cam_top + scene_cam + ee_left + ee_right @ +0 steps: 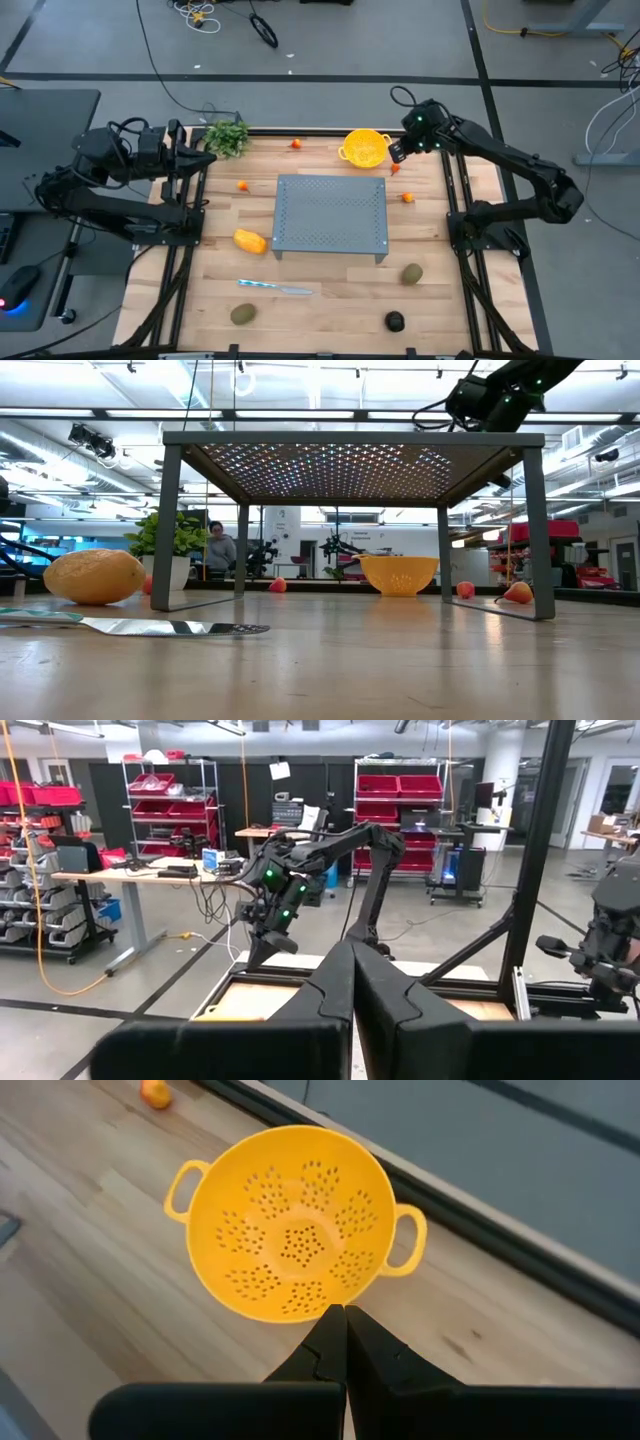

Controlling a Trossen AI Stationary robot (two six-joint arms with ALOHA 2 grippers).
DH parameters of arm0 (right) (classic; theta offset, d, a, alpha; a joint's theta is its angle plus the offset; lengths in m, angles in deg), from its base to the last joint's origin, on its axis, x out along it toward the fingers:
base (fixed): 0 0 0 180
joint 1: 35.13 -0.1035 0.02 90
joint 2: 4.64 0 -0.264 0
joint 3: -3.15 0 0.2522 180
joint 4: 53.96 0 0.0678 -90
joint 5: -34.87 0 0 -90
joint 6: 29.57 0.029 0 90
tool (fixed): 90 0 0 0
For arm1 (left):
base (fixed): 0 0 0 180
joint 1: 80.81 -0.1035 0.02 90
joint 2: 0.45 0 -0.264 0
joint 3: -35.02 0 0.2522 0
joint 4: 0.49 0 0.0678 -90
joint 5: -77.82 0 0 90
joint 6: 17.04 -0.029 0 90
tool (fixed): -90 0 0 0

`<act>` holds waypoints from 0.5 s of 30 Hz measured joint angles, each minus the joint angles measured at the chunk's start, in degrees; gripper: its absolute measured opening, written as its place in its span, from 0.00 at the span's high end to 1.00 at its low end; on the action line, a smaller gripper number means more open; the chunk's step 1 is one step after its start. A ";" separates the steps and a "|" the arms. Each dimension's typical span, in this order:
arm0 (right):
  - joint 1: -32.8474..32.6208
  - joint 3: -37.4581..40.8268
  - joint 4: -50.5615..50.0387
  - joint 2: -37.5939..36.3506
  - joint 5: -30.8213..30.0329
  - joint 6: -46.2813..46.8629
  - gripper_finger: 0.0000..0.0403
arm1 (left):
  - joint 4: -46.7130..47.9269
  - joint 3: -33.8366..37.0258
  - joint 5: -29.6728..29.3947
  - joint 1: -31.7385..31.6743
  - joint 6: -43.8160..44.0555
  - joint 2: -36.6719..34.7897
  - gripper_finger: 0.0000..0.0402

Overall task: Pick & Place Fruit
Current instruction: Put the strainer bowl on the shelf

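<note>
Nothing is picked yet: my right gripper hangs beside the empty yellow colander, jaws closed on nothing. Fruit lies scattered on the table. Next I must open over a piece.

we see a yellow colander, a grey perforated stand, a silvery knife and a leafy plant on the wooden table.

The colander is bright yellow, dotted with hole clusters. The rack is grey perforated metal. At its 8 o'clock lies a yellow-orange oblong fruit; small balls are orange-red, ovals brownish-green, the round one black. The table is pale wood.
</note>
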 joint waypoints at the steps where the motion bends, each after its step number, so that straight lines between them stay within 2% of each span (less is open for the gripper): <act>1: 0.02 0.00 0.00 0.27 0.00 1.34 1.00 | -0.03 0.00 -0.03 0.00 -0.11 0.01 0.99; 5: 0.02 0.00 -0.09 1.43 -0.48 7.03 1.00 | -0.01 0.00 -0.05 0.00 -0.24 0.00 0.99; 15: 0.02 0.00 -0.17 3.17 -0.05 9.93 0.98 | -0.01 0.00 -0.12 0.01 0.07 0.00 0.99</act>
